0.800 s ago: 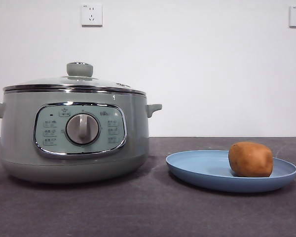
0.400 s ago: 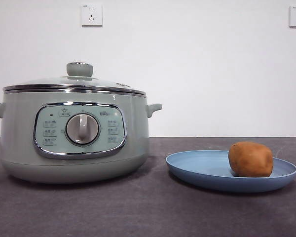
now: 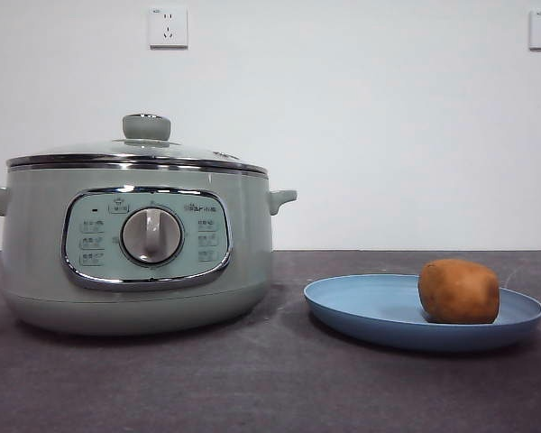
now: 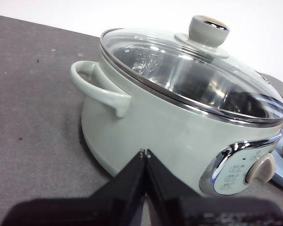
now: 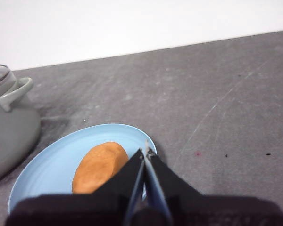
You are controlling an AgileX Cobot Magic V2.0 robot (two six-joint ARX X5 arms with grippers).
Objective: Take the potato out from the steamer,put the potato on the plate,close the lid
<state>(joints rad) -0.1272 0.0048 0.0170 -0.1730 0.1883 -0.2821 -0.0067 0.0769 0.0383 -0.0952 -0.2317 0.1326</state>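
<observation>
The sage-green steamer [image 3: 135, 244] stands at the left of the table with the glass lid [image 3: 135, 149] seated on its rim; both also show in the left wrist view, the steamer [image 4: 155, 127] and the lid [image 4: 188, 70]. The orange-brown potato [image 3: 458, 291] lies on the light blue plate [image 3: 370, 311] at the right, apart from the steamer. My left gripper [image 4: 144, 153] is shut and empty, off to the steamer's side near its handle. My right gripper [image 5: 145, 151] is shut and empty, short of the plate [image 5: 42, 174] and pointing toward it. Neither arm shows in the front view.
The dark grey table [image 3: 270, 388] runs to a white wall with two sockets [image 3: 168, 27]. The steamer's side handles [image 4: 96, 87] stick out from its body. Bare tabletop lies to the plate's far side in the right wrist view [image 5: 226, 103].
</observation>
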